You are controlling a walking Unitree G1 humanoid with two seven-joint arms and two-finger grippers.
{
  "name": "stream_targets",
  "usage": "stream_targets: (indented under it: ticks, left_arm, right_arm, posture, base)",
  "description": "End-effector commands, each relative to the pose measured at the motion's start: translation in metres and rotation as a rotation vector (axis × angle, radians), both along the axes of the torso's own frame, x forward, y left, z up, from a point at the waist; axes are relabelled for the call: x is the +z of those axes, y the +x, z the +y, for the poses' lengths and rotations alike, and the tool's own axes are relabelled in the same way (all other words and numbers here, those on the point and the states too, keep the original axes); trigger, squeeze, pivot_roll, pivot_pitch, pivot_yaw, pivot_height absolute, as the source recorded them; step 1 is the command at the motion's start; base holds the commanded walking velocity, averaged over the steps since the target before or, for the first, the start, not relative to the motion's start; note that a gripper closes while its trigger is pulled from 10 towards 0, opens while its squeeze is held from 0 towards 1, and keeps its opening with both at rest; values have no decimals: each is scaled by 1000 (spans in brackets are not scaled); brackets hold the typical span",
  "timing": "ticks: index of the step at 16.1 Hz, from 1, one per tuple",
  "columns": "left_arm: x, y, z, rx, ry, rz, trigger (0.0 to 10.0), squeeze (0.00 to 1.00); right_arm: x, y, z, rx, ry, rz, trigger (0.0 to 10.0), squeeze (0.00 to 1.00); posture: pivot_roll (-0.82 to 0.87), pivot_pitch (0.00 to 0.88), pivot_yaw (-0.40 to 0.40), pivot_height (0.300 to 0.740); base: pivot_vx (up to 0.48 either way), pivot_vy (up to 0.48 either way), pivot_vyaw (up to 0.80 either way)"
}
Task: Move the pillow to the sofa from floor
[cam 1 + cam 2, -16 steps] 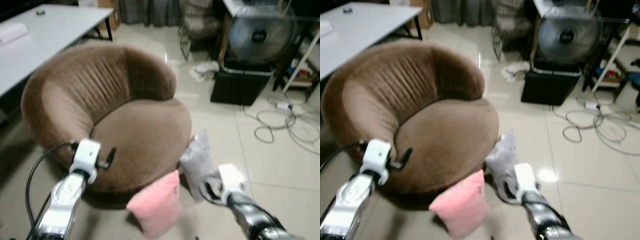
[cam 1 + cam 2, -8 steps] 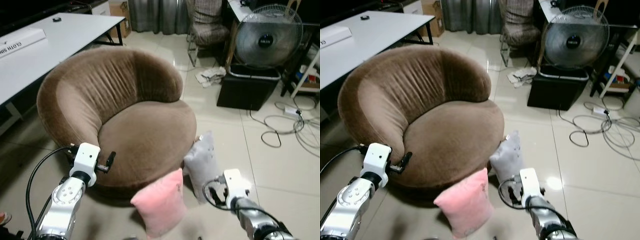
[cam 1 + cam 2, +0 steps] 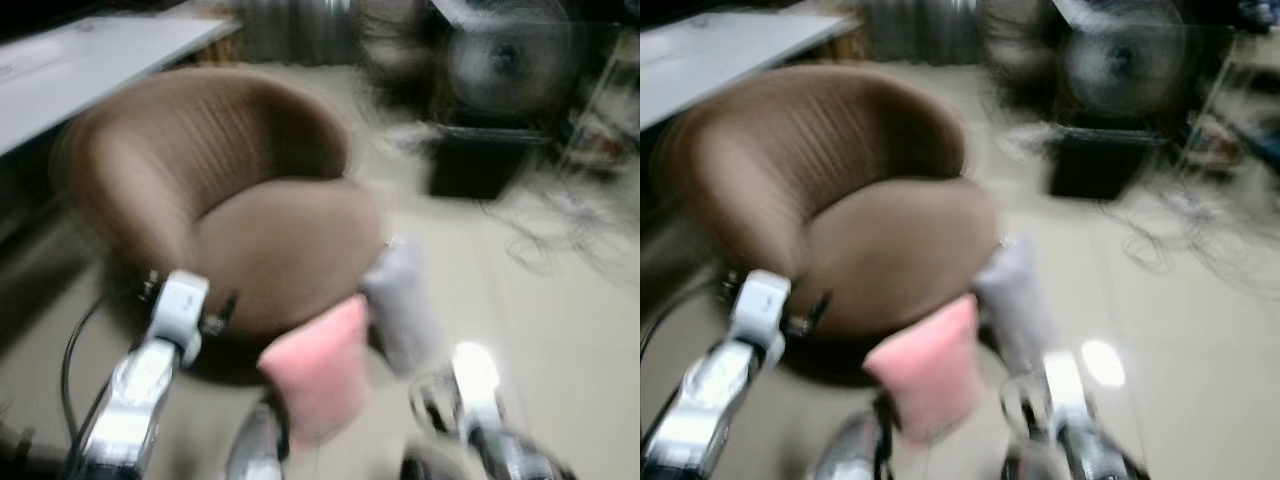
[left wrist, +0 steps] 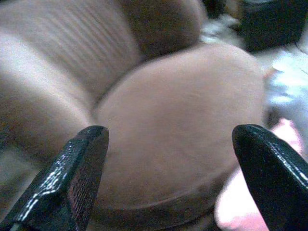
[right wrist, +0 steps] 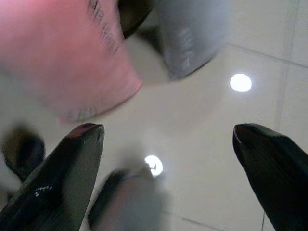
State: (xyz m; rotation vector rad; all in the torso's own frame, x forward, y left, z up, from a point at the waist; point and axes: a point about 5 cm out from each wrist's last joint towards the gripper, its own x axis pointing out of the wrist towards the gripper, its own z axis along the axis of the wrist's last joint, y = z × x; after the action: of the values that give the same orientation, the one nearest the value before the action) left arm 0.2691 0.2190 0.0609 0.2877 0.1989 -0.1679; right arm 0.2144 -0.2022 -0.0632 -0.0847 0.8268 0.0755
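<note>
Pink pillow (image 3: 318,368): standing on the tile floor (image 3: 560,330), leaning at the front edge of the brown sofa (image 3: 250,230).
Grey pillow (image 3: 398,305): just beside it, also against the sofa.
Left gripper (image 4: 168,178): fingers apart, facing the sofa seat.
Right gripper (image 5: 166,178): fingers apart, over the floor near both pillows.
Head views: blurred.

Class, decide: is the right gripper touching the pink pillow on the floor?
Apart. In the right wrist view, the right gripper has open fingers with bare floor tile between them and the pink pillow, which lies ahead, untouched.
</note>
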Motion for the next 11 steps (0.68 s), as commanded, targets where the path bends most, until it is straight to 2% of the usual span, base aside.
stream_targets:
  ticks: [1,7,11]
  left_arm:
    - [-12,-6,4,14,9,65,10000,0]
    - [-11,-6,2,-13,6,68,10000,0]
    - [-14,-9,1,-42,11,90,10000,0]
  right_arm:
    - [7,12,1,1,-3,-46,10000,0]
    - [6,11,5,10,0,-43,10000,0]
    - [5,10,7,34,-9,-30,10000,0]
  posture:
    - [85,0,45,611]
    - [86,0,48,611]
    - [100,0,36,611]
  base:
    - [0,0,0]
    - [0,0,0]
    - [279,0,0]
